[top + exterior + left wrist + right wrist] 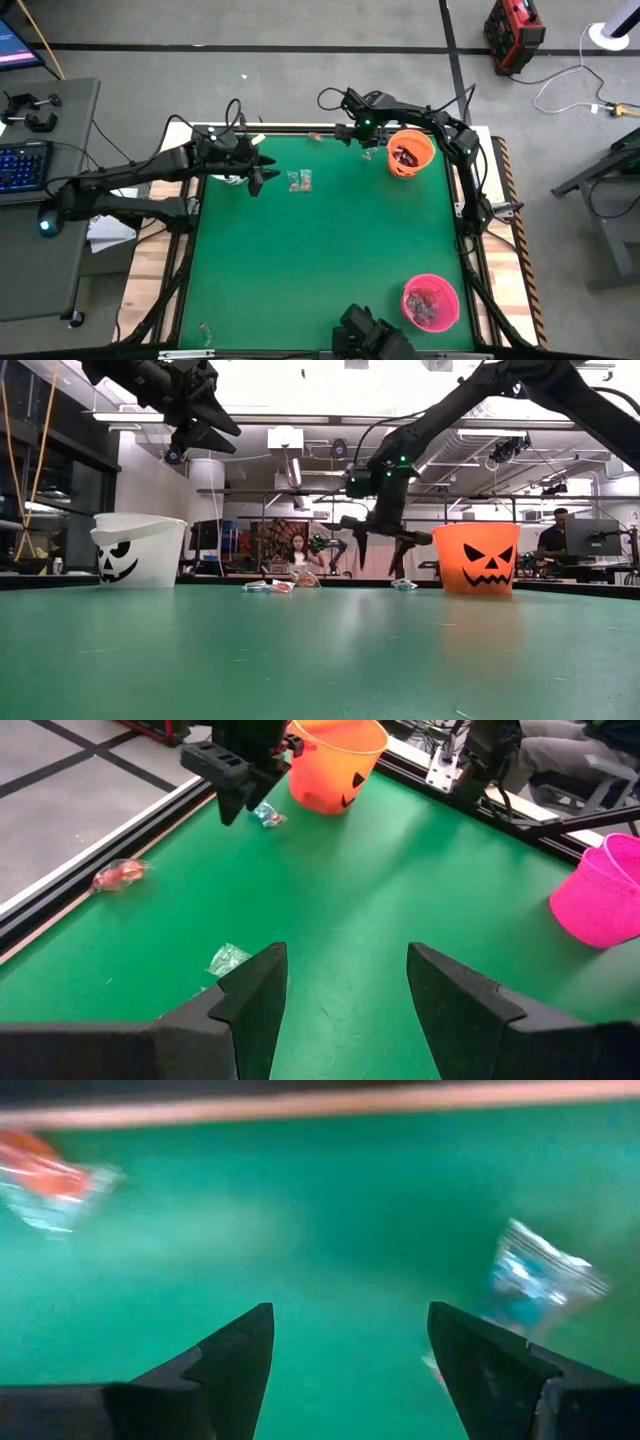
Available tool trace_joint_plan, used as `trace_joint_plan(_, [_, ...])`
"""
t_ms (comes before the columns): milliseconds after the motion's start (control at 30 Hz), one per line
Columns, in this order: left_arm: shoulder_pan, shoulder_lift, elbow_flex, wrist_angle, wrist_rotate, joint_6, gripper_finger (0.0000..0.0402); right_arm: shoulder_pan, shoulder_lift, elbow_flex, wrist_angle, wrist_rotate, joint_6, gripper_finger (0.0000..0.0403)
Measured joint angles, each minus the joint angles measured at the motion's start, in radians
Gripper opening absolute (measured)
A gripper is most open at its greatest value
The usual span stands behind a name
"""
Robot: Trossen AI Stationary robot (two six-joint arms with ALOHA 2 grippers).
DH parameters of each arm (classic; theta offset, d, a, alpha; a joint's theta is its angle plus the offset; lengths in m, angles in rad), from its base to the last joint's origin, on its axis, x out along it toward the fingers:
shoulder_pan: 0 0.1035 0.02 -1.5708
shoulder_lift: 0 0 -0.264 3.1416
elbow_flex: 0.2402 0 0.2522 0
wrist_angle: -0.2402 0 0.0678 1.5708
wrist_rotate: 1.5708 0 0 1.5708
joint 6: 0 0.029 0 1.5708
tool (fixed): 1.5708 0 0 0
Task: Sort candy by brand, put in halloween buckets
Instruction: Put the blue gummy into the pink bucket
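High view: three buckets stand on the green desk (320, 260). The orange bucket (411, 152) sits just beside the right gripper (362, 133), on its outer side, and holds dark brown-red candy. The pink bucket (431, 302) stands well apart from both grippers, at the near edge of the desk, and holds a layer of candy whose wrappers cannot be told apart. The white bucket (139, 549) stands below the left arm; the high view mostly hides it and its contents cannot be seen.

Right gripper: low over the desk at the far edge, fingers open wide and holding nothing. The right wrist view shows a blue-and-white sweet (535, 1285) just beside one finger and a red-and-white sweet (50, 1180) lying farther ahead of it, off toward the other side.

Left gripper (262, 172): raised well above the desk, fingers spread, empty. A small cluster of candy (299, 180) lies on the desk just beside it, toward the orange bucket. The left wrist view shows a clear greenish sweet (229, 958) close in front of its fingers and a reddish one (120, 874) by the desk's edge rail.

One more piece (206, 330) lies alone at the near left corner, well apart from either gripper.
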Motion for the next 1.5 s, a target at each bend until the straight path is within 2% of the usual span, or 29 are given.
trace_joint_plan(367, [0.0,0.0,0.0,0.003,-0.003,-0.025,0.0197,-0.001,0.004,0.0,-0.125,0.084,-0.013,0.0258])
trace_joint_plan(700, [0.0,0.0,0.0,0.003,-0.003,-0.025,0.0197,0.001,0.004,0.0,-0.159,0.137,0.027,0.0258])
trace_joint_plan(1033, [0.0,0.0,0.0,0.003,-0.003,-0.025,0.0197,0.002,0.004,0.0,-0.149,0.139,0.053,0.0256])
trace_joint_plan(1333, [0.0,0.0,0.0,0.003,-0.002,-0.024,0.0197,0.002,0.012,0.0,-0.139,0.138,0.077,0.0226])
trace_joint_plan(1500, [0.0,0.0,0.0,0.0,0.001,-0.025,0.0197,0.008,0.066,0.0,-0.157,0.087,0.071,0.0222])
